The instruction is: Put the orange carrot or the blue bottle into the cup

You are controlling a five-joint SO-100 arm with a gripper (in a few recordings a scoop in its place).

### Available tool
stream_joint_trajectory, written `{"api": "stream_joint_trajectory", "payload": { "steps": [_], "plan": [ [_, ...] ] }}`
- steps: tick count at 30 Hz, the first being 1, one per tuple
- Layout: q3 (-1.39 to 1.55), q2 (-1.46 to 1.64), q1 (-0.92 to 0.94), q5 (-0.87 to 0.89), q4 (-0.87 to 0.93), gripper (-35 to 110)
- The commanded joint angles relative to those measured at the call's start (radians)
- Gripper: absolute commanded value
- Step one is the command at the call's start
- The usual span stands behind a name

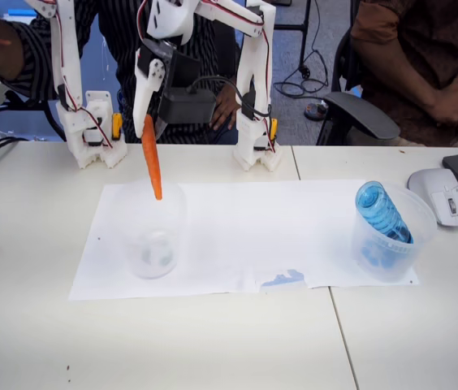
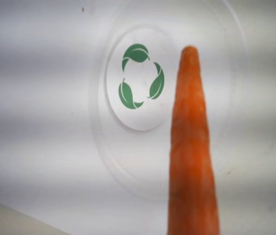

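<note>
White paper point(image 1: 237, 236) covered the table point(image 1: 34, 244) where the gripper point(image 1: 149, 110), clenched on the orange carrot point(image 1: 153, 158), dangled it tip-down directly over the cup point(image 1: 153, 236).

We see even, bright light in the fixed view, with only faint shadows on the white paper point(image 1: 237, 236). In the wrist view, soft grey bands cross the picture, the orange carrot point(image 2: 192, 147) is blurred, and the cup's point(image 2: 138, 81) green leaf mark is sharper.
</note>
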Motion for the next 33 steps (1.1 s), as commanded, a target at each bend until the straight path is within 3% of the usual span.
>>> {"api": "stream_joint_trajectory", "payload": {
  "steps": [1,9,33],
  "plan": [
    [-0.109,0.129,0.009,0.005,-0.020,14],
    [-0.103,0.026,0.009,0.006,-0.184,14],
    [-0.109,-0.098,-0.057,0.006,-0.112,14]
  ]
}}
